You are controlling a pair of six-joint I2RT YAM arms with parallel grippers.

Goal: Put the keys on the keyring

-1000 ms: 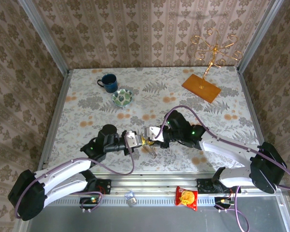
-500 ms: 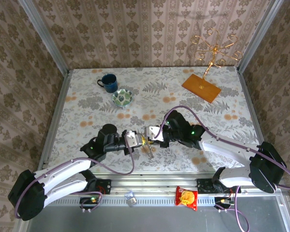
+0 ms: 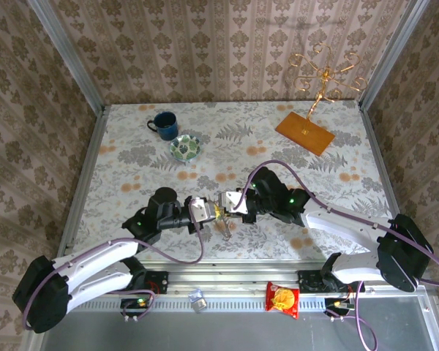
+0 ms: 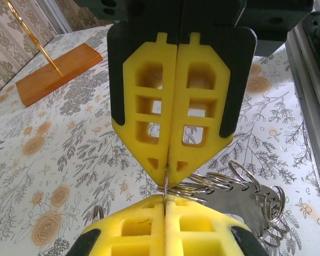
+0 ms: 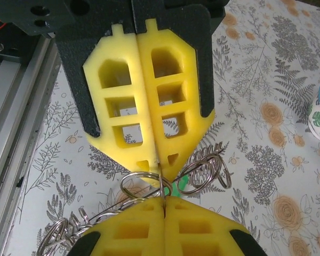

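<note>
The keyring (image 4: 165,186) is held edge-on above the table's (image 3: 132,146) near middle; the keys (image 4: 245,201) dangle just beside it on small loops. The left gripper (image 4: 165,205) and right gripper (image 4: 168,166) meet tip to tip, each with fingers pressed together on the ring. To do this step well, one grip should probably hold firm while the other works gently, without twisting.

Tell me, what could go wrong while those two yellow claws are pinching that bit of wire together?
1. The left fingers and right fingers are both shut on the thin keyring, only at their very tips; a slight tug might let it slip free.
2. The keys and small rings hang tangled beside the tips, so they could snag or drop to the table.
</note>
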